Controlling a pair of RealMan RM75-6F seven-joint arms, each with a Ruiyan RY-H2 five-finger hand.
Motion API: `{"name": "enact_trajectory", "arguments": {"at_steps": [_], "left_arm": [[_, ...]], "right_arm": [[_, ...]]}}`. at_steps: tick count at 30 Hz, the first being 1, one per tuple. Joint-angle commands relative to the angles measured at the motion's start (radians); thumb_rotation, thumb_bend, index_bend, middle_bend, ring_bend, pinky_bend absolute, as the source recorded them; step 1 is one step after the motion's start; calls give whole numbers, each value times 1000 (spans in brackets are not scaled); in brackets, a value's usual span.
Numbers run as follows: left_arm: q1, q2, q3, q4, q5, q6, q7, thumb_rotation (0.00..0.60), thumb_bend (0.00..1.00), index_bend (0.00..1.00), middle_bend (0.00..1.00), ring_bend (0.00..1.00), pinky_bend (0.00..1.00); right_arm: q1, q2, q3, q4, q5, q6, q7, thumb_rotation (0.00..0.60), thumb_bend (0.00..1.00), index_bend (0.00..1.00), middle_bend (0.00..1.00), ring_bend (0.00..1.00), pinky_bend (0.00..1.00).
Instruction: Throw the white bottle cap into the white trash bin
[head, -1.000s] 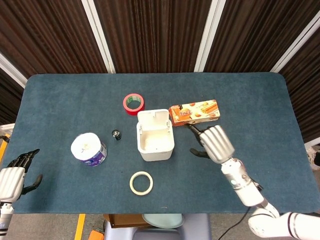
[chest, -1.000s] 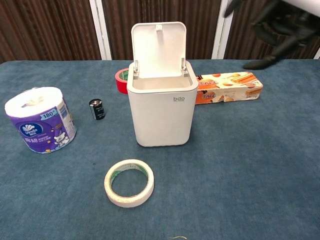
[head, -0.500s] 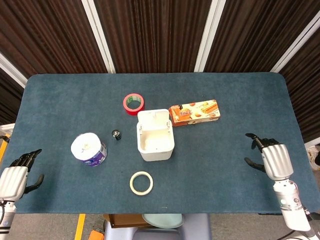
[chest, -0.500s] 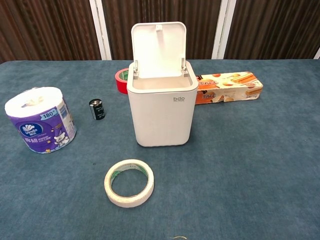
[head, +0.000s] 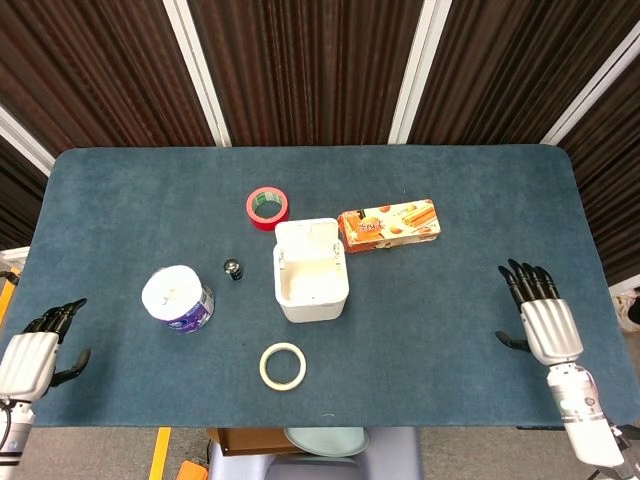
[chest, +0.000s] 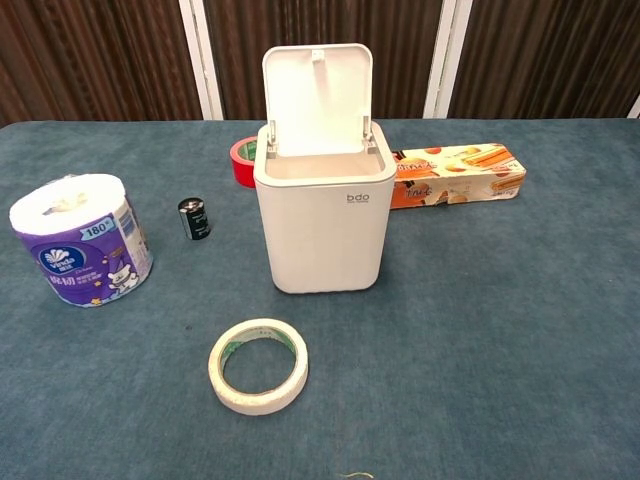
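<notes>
The white trash bin stands in the middle of the table with its lid tipped up and back. No white bottle cap shows in either view; the bin's inside is not clear enough to tell what lies in it. My right hand is over the table's right edge, well away from the bin, fingers straight and apart, holding nothing. At the front left corner, above the table, my left hand also holds nothing. Neither hand appears in the chest view.
A red tape roll and a snack box lie behind the bin. A small black battery and a purple-wrapped toilet roll are to its left. A pale tape ring lies in front.
My right hand has pulled back from beside the bin to the table's right edge and its fingers have straightened. The left hand has barely moved.
</notes>
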Motion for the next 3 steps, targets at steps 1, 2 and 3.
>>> {"name": "enact_trajectory", "arguments": {"at_steps": [1, 2, 3], "left_arm": [[-1, -1, 0, 0, -1, -3, 4, 600, 385, 120, 176, 176, 298], [-2, -2, 1, -1, -2, -4, 6, 600, 385, 120, 176, 176, 299], [-2, -2, 1, -2, -2, -5, 7, 600, 385, 119, 176, 176, 298]], "right_arm": [[-7, 4, 0, 0, -12, 4, 20, 600, 65, 146, 123, 54, 176], [-9, 6, 0, 0, -14, 3, 23, 600, 64, 148, 124, 54, 176], [-10, 7, 1, 1, -16, 3, 24, 600, 64, 150, 124, 54, 176]]}}
